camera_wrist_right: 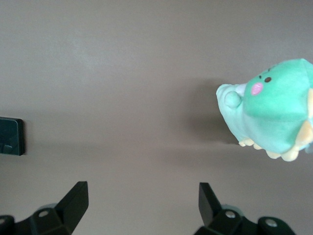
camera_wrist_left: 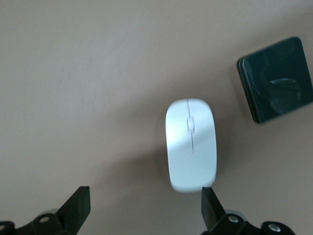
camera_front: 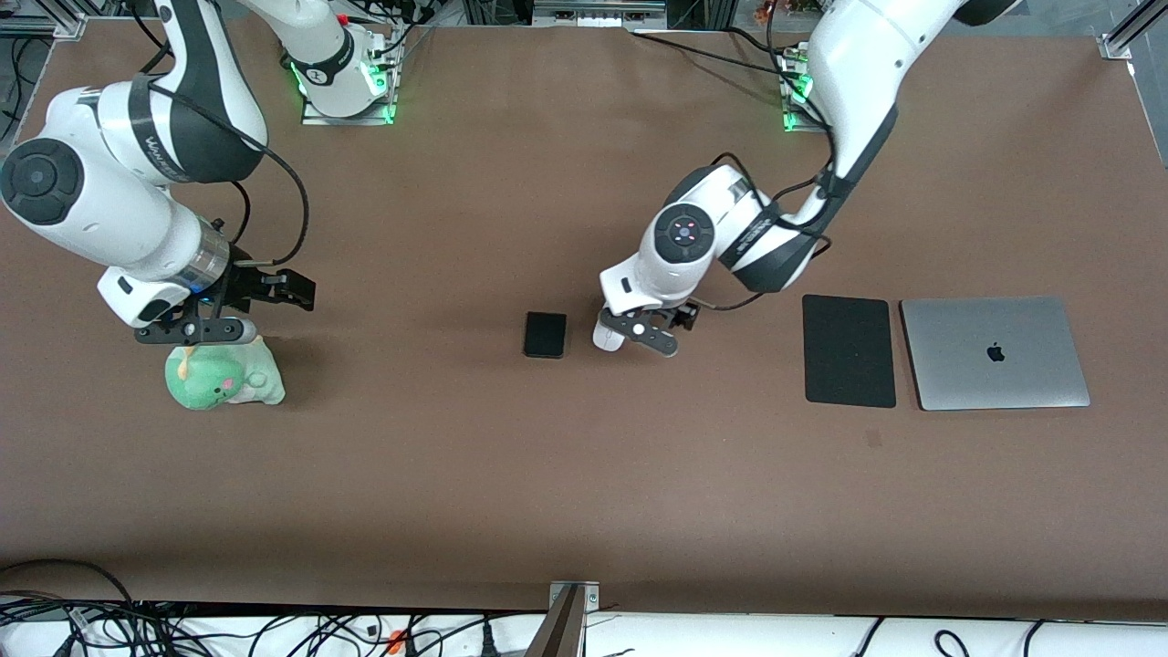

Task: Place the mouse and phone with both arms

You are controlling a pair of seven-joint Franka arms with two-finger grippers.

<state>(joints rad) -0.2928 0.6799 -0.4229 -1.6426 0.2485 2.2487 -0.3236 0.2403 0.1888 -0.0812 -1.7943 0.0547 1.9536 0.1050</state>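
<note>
The white mouse (camera_front: pixel 606 336) lies near the table's middle, partly under my left gripper (camera_front: pixel 650 330). In the left wrist view the mouse (camera_wrist_left: pixel 190 144) lies just off one fingertip, and my left gripper (camera_wrist_left: pixel 144 208) is open over bare table. The small black phone (camera_front: pixel 545 335) lies flat beside the mouse, toward the right arm's end; it also shows as the phone (camera_wrist_left: pixel 276 78) in the left wrist view. My right gripper (camera_front: pixel 265 306) hovers open over the table beside a green plush toy (camera_front: pixel 224 379). In its own view the right gripper (camera_wrist_right: pixel 142 203) holds nothing.
A large black pad (camera_front: pixel 849 350) and a closed silver laptop (camera_front: pixel 995 352) lie side by side toward the left arm's end. The plush toy (camera_wrist_right: pixel 274 110) and the phone's edge (camera_wrist_right: pixel 11 135) show in the right wrist view.
</note>
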